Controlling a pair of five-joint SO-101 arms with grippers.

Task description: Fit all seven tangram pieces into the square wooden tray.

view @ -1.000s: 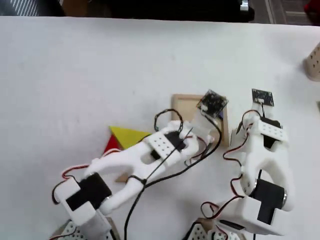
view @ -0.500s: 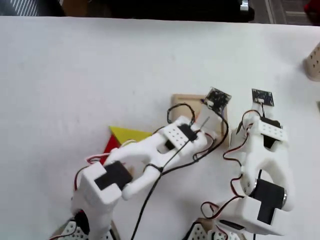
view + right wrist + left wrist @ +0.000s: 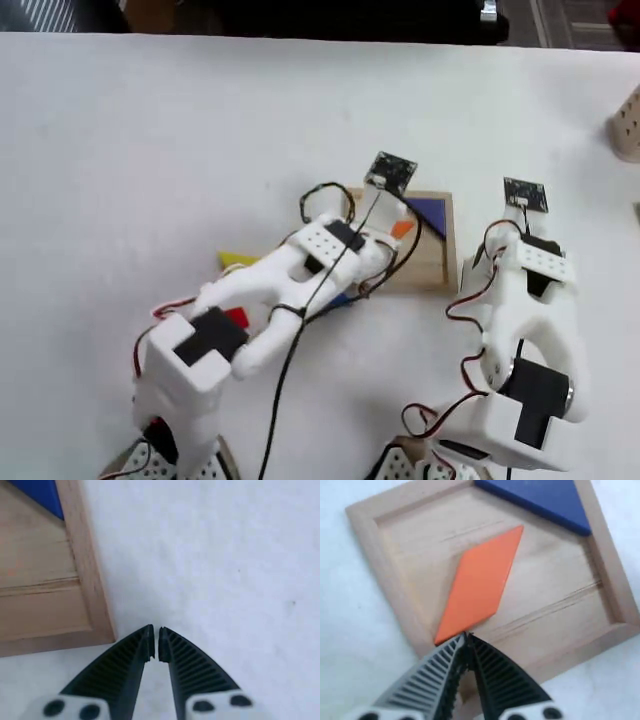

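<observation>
Two arms rise from the lower edge of the high view. The right gripper (image 3: 155, 642), its jaws pressed together on nothing, hangs over the white table (image 3: 150, 130) just beside the lower right corner of the square wooden tray (image 3: 86, 570). Left of centre, a yellow piece (image 3: 237, 259) peeks out from under the left arm. The left gripper (image 3: 466, 642), also pressed together, has its tips at one pointed end of the orange parallelogram (image 3: 480, 582), which lies inside the tray at centre. Farthest, a blue triangle (image 3: 540, 497) sits in the tray's upper right corner.

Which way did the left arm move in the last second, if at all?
Yes. In the high view the left arm swung left across the wooden tray, uncovering its right side.
</observation>
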